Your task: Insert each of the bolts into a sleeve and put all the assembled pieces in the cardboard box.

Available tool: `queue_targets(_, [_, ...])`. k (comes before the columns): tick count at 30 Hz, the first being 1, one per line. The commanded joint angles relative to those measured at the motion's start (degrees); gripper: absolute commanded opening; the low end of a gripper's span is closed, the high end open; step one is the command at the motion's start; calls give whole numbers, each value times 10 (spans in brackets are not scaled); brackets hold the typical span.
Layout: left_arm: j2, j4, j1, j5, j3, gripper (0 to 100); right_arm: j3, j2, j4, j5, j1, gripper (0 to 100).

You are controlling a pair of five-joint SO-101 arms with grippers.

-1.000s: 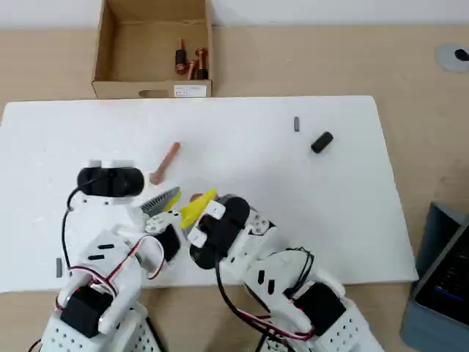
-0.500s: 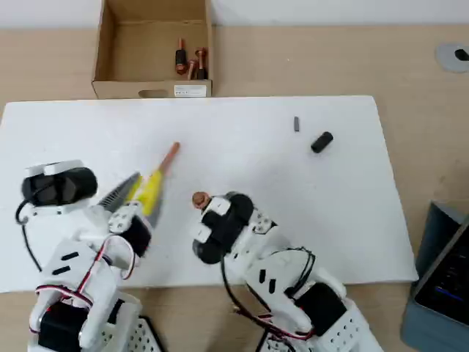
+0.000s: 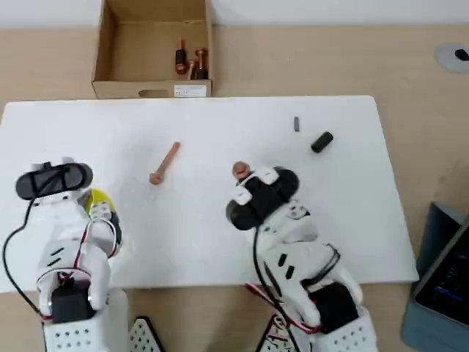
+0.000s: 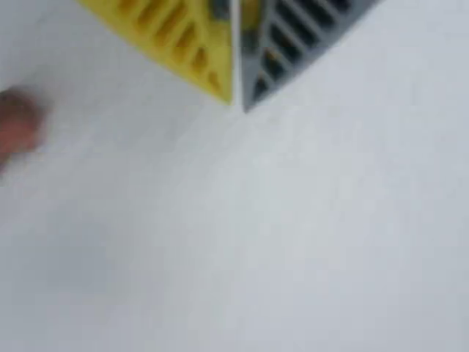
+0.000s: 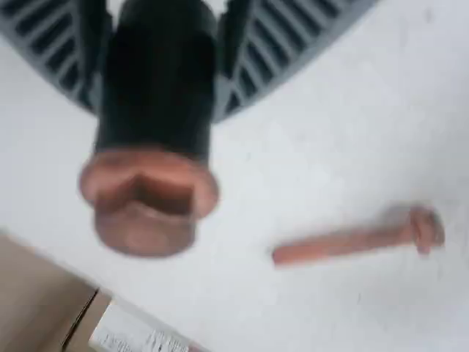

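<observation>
My right gripper is shut on a black sleeve with a copper bolt in it; the bolt's head sticks out past the fingertips. In the high view that head shows at the mat's middle, in front of the right arm. A loose copper bolt lies on the white mat to its left. My left gripper is shut on nothing, low over the mat at the left. A spare black sleeve lies at the far right. The cardboard box holds several assembled pieces.
A small grey piece lies near the spare sleeve. A corner of the box shows in the right wrist view. A grey bin stands off the mat at the right. A copper blur sits at the left wrist view's edge.
The left arm has drawn back to the left, away from the right gripper. The right arm has moved right and farther out over the mat with the sleeved bolt.
</observation>
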Motion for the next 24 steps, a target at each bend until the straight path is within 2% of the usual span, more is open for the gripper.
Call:
queue_targets(1, [-4, -2, -19, -10, 33, 2, -116, 98, -15, -20, 8, 9])
queue_targets(10, [-5, -2, -18, -6, 82, 3, -407, 471, -18, -71, 8, 9])
queue_targets(24, [-5, -2, -19, -6, 82, 3, -840, 962, -98, -67, 9, 9])
